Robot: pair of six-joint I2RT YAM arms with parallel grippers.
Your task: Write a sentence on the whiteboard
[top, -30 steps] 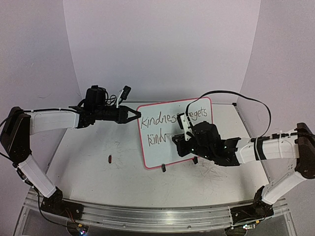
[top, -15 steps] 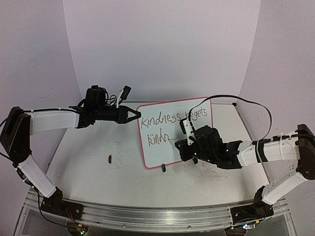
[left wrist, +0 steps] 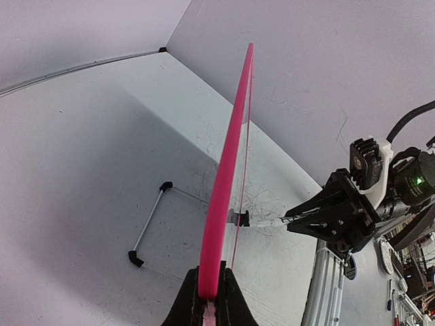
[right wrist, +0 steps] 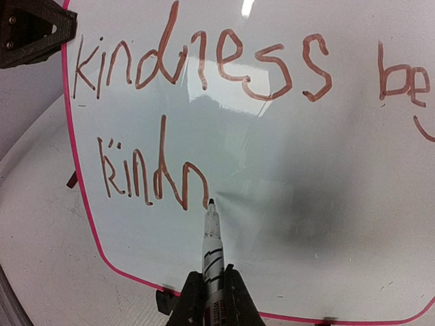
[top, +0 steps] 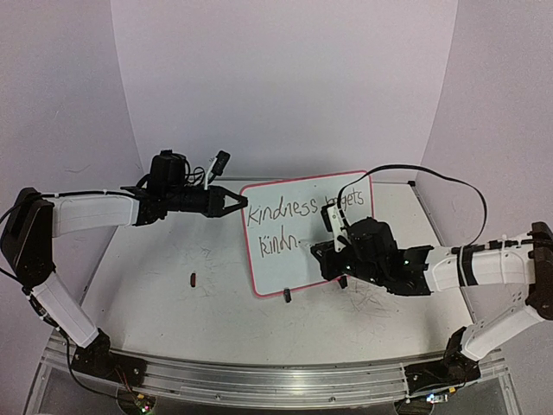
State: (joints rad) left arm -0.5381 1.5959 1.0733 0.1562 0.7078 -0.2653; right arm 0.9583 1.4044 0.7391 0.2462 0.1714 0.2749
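Sentence (right wrist: 204, 68) second line extended from "kind" to "kindn"; right tool (right wrist: 212, 288), pinching marker (right wrist: 212, 238), shifted rightward. Top line: "kindness begets". Left tool (left wrist: 208, 299) clamps whiteboard (top: 276, 268) edge, unchanged.

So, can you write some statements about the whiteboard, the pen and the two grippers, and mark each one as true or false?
1. The left gripper is shut on the pink frame of the whiteboard. True.
2. The right gripper holds an eraser. False: it is shut on a marker.
3. The second line of writing reads "kindn". True.
4. The marker tip is far from the writing, near the right edge of the board. False: the tip sits at the end of the last "n".
5. The whiteboard lies flat on the table. False: it stands up on its lower edge.
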